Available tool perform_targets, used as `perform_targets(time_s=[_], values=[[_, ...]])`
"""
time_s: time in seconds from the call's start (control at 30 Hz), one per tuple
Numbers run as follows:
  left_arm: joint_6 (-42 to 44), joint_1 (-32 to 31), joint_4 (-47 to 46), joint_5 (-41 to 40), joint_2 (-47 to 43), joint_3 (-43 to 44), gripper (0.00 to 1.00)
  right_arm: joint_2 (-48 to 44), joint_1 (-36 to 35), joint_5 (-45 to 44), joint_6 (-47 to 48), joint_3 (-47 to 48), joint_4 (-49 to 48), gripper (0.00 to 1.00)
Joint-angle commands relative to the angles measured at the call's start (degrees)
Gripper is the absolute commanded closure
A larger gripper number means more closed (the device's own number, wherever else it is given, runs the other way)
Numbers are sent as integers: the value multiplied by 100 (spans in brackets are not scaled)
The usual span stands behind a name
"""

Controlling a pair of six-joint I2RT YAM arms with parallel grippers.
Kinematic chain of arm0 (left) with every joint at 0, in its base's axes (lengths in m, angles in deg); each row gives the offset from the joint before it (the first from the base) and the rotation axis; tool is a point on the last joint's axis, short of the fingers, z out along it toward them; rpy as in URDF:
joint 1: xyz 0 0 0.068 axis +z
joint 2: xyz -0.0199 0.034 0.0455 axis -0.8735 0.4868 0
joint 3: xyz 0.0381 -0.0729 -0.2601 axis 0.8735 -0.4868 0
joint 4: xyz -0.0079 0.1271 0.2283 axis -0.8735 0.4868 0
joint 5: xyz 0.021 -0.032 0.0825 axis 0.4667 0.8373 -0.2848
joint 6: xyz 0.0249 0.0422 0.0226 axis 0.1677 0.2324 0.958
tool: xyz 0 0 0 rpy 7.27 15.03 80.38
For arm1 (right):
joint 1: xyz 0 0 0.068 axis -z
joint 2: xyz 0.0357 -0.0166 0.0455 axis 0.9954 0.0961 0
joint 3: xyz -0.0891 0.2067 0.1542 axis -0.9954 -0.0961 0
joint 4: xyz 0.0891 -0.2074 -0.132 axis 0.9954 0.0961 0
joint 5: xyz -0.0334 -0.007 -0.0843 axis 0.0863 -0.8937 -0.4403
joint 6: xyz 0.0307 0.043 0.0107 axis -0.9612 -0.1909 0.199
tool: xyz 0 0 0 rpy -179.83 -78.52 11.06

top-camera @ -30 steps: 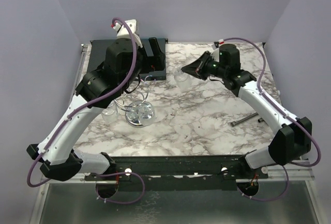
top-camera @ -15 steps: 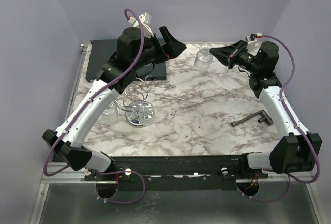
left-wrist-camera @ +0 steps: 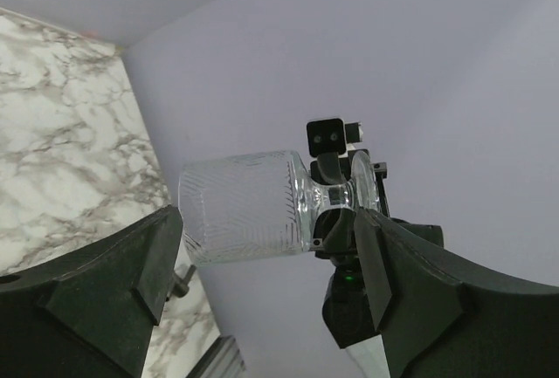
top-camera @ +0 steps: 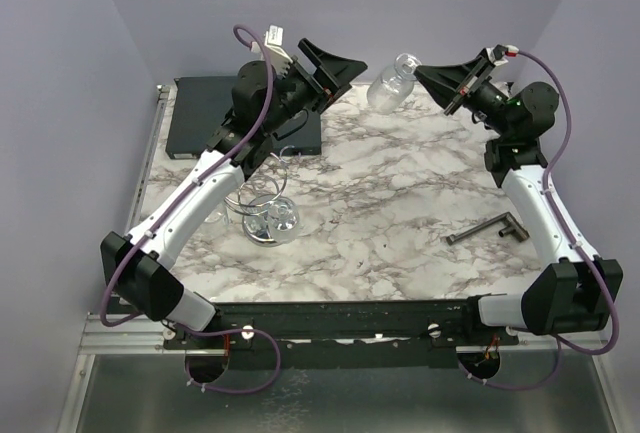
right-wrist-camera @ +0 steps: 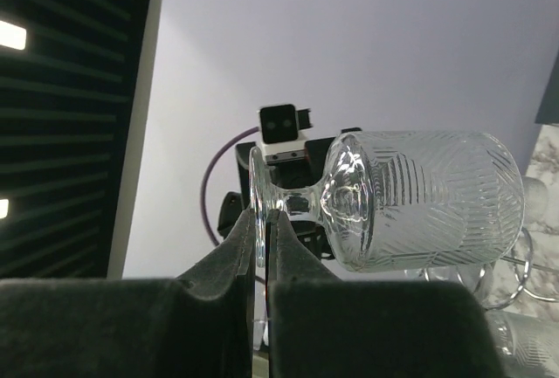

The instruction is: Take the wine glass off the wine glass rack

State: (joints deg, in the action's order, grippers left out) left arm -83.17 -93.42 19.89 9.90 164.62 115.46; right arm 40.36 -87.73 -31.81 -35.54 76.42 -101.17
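Note:
The wine glass (top-camera: 388, 88), clear with cut lines, hangs in the air on its side above the table's back edge. My right gripper (top-camera: 424, 75) is shut on the rim of its foot; in the right wrist view the pads (right-wrist-camera: 247, 238) pinch the foot disc, with the bowl (right-wrist-camera: 419, 199) pointing right. My left gripper (top-camera: 348, 73) is open and empty, raised a little left of the glass and facing it; the left wrist view shows the glass (left-wrist-camera: 244, 208) beyond its spread fingers (left-wrist-camera: 113, 273). The chrome wine glass rack (top-camera: 262, 203) stands on the marble at the left, with other glasses (top-camera: 283, 219) hanging on it.
A dark grey T-shaped bar (top-camera: 490, 228) lies on the marble at the right. A black flat slab (top-camera: 200, 113) lies at the back left corner. Purple walls close in the back and sides. The rack's wire loops (right-wrist-camera: 524, 266) show at the right wrist view's lower right.
My right gripper has carried the glass up and back to the right, away from the rack. My left arm has swung its open gripper round towards the glass.

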Motion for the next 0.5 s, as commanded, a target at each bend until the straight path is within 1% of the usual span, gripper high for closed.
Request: perform_targets(time_s=[0.0, 0.23, 0.47], values=[[-665, 39, -775, 195, 93, -78, 14, -42, 35, -33, -558, 400, -878, 99], [-1036, 39, -1056, 363, 268, -177, 14, -25, 35, -91, -748, 531, -1048, 99], [-1494, 30, -1733, 771, 514, -192, 16, 129, 35, -109, -1093, 600, -1472, 99]])
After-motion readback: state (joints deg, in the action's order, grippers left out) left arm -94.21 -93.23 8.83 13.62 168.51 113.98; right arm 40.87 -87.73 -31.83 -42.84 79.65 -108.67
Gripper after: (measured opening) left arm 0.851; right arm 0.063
